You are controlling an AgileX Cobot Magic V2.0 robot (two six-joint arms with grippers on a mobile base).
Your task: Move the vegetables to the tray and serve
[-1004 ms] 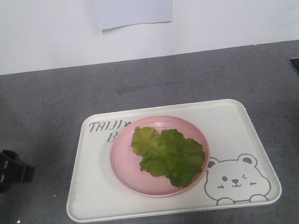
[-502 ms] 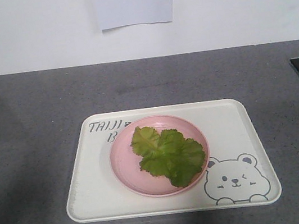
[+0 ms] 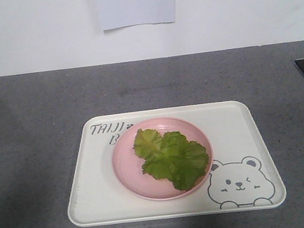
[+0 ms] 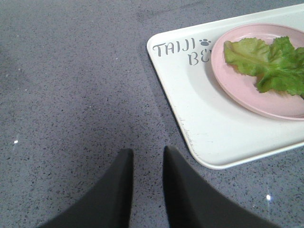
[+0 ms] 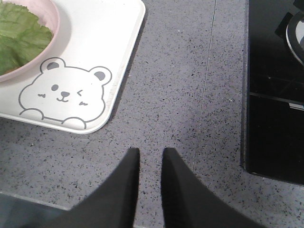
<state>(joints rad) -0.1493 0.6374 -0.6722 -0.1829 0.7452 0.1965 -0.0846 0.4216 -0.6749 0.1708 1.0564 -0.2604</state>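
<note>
Leftmost, the left gripper [image 4: 145,159] hangs over bare speckled grey countertop [image 3: 28,133], its two dark fingers close together with only a narrow slit between them, holding nothing; it sits just off the tray's near left corner, not touching the rim. Open counter stretches left of the tray and behind it up to the white wall [image 3: 238,2].

Centred on the counter lies the tray [image 3: 91,187], cream-white, rectangular, with rounded corners and a low raised rim. Grey lettering at its far left corner reads "TAIJI" with a paw mark, then "B" before the plate covers the rest. On the tray rests a round pink plate [image 3: 128,173] with a smooth shallow lip, and on that plate lie the vegetables [image 3: 170,157]: bright green crinkled lettuce leaves with pale veins.

At the tray's near right corner is a winking bear drawing [image 3: 238,184] in grey outline. Right of the tray, past another band of bare counter, the right gripper [image 5: 147,159] hovers with fingers likewise nearly together and empty. Farther right lies a glossy black flat panel [image 5: 275,95].
</note>
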